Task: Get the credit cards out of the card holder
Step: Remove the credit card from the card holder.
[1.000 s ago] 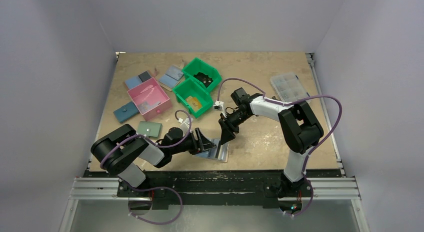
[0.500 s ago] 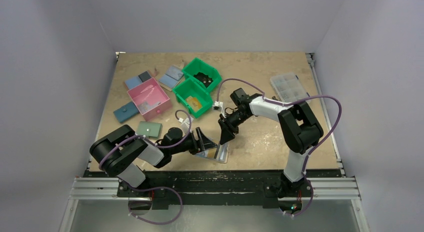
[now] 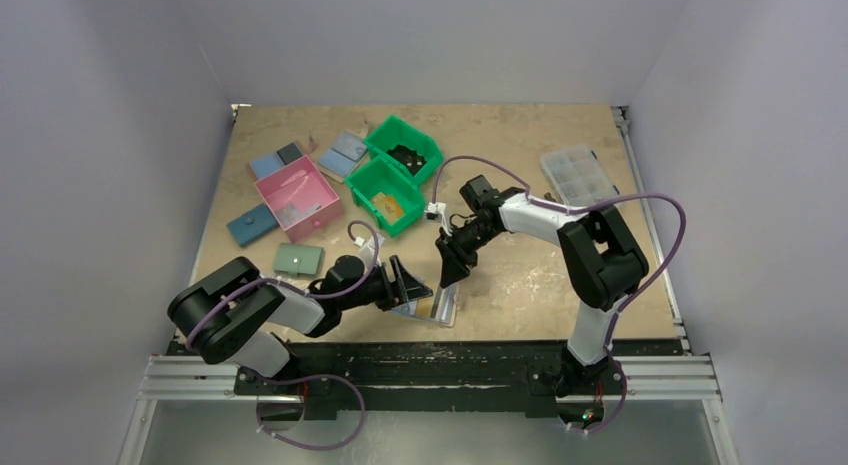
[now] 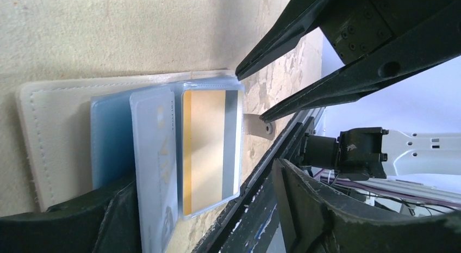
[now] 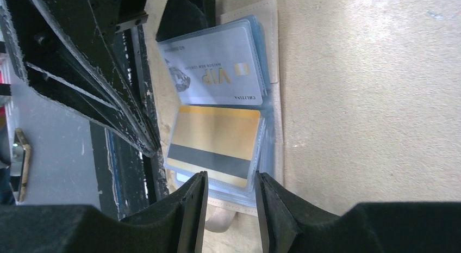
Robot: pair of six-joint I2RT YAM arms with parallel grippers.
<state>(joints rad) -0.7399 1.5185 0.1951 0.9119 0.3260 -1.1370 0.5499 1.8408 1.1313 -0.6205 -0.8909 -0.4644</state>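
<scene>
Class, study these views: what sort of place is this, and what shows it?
Probably a robotics lab test cell: left arm and right arm bolted to a metal frame, a worn table boxed in by white panels, plastic bins.

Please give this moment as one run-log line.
card holder: lies open | yellow card: in sleeve | VIP card: in sleeve | left hand: open at card holder | right hand: open near yellow card

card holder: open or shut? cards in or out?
Open. The card holder shows its plastic sleeves fanned out; the gold card and the white VIP card both sit inside sleeves, neither pulled out.
</scene>
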